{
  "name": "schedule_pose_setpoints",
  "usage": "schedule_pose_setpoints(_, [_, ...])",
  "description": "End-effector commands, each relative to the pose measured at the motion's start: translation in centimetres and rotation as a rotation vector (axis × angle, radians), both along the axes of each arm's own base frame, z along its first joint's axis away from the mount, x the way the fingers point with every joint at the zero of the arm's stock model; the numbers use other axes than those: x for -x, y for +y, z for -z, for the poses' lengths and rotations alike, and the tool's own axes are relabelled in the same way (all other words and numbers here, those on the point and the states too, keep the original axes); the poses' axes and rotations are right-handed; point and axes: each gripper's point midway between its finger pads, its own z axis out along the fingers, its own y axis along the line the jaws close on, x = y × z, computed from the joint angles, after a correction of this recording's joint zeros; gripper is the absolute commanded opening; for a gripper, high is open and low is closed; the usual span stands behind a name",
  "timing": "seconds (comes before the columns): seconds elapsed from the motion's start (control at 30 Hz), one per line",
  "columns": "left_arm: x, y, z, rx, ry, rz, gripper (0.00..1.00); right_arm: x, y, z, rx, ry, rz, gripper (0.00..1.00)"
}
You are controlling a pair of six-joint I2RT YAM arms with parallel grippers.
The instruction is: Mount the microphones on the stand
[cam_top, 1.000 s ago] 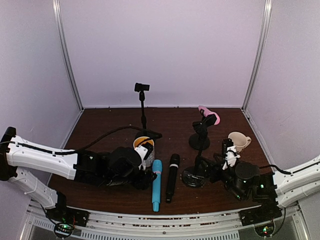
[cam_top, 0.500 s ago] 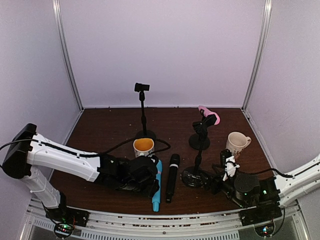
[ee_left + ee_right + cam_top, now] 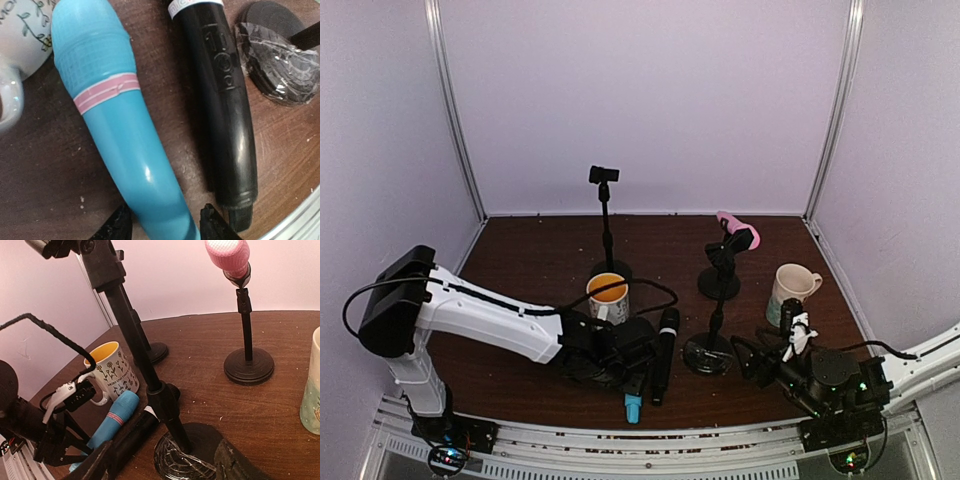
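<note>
Lilac walls close in a dark brown wooden table (image 3: 520,250) that carries three black desk stands. One part looks done: the pink round-headed microphone (image 3: 738,226) sits clipped atop the shorter black stand (image 3: 719,278) at the right rear. The tall black stand (image 3: 605,215) at the back and the near black stand with the plastic-wrapped base (image 3: 710,345) both show empty clips. The light blue stick microphone (image 3: 125,140) and the black stick microphone (image 3: 663,350) lie flat on the table, side by side, so two are left to attach. The left gripper (image 3: 165,227) straddles the blue handle narrowly; whether it pinches yet I cannot tell. The right gripper (image 3: 167,457) stands wide, holding nothing, facing the wrapped base.
</note>
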Motion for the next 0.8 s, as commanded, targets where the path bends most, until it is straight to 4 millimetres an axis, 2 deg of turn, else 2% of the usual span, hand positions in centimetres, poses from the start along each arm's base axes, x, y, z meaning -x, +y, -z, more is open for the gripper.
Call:
schedule_pose_setpoints(0.0, [0.0, -0.6, 1.0, -0.028, 0.019, -0.01, 0.47, -0.1, -1.2, 0.4, -0.007, 0.002, 0.029, 0.68])
schedule_pose_setpoints(0.1, [-0.2, -0.5, 1.5, -0.04, 0.019, -0.018, 0.42, 0.0, -1.5, 0.5, -0.021, 0.004, 0.03, 0.68])
schedule_pose_setpoints(0.33, [-0.6, -0.2, 2.1, -0.054, 0.033, -0.028, 0.4, 0.0, -2.0, 0.3, -0.033, 0.005, 0.035, 0.67])
schedule_pose_setpoints(0.53, [-1.0, 0.0, 2.4, -0.061, 0.039, -0.035, 0.45, 0.0, -1.9, 0.3, -0.032, 0.01, 0.031, 0.67])
schedule_pose_setpoints(0.67, [-1.1, 0.2, 2.1, -0.059, 0.028, -0.036, 0.34, 0.0, -1.8, 0.1, -0.03, 0.007, 0.029, 0.67])
schedule_pose_setpoints(0.77, [-1.3, 0.3, 0.8, -0.038, 0.01, -0.04, 0.24, 0.0, -1.8, 0.1, -0.027, 0.008, 0.028, 0.67])
